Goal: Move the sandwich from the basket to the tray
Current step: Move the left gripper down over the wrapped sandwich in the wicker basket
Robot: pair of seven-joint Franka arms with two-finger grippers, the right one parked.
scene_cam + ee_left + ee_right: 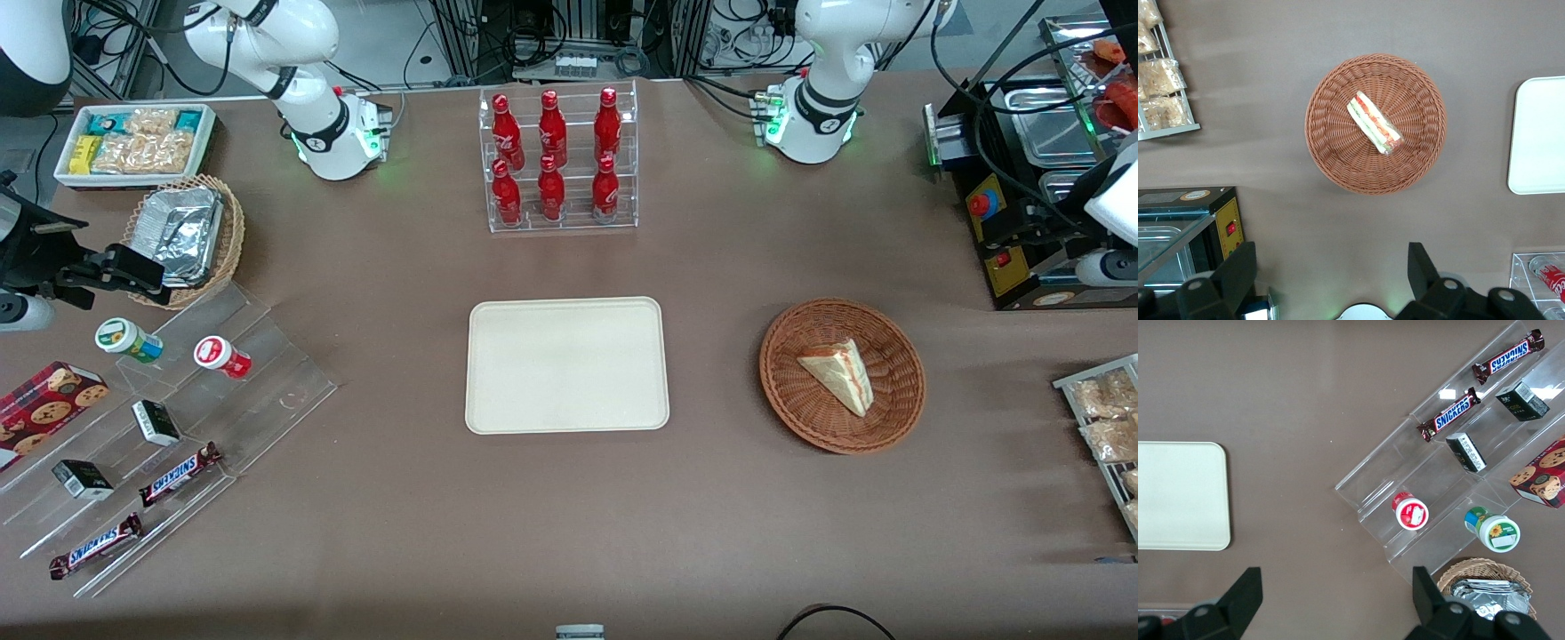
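The sandwich [840,373], a pale bread wedge with red, white and green layers, lies in the round reddish-brown wicker basket [898,391]. Both also show in the left wrist view, the sandwich [1375,123] in the middle of the basket [1331,153]. The cream tray [566,364] lies flat and empty beside the basket, toward the parked arm's end; its edge shows in the left wrist view [1538,137]. My left gripper [1331,273] is open and empty, high above the table, farther from the front camera than the basket. Its fingers [1238,267] show in the front view.
A clear rack of red bottles [560,160] stands farther back than the tray. A black machine [1013,231] and a rack of snack packets [1102,418] stand at the working arm's end. Clear steps with snacks [178,427], a foil-filled tan basket [227,240] and a white bin [204,147] lie toward the parked arm's end.
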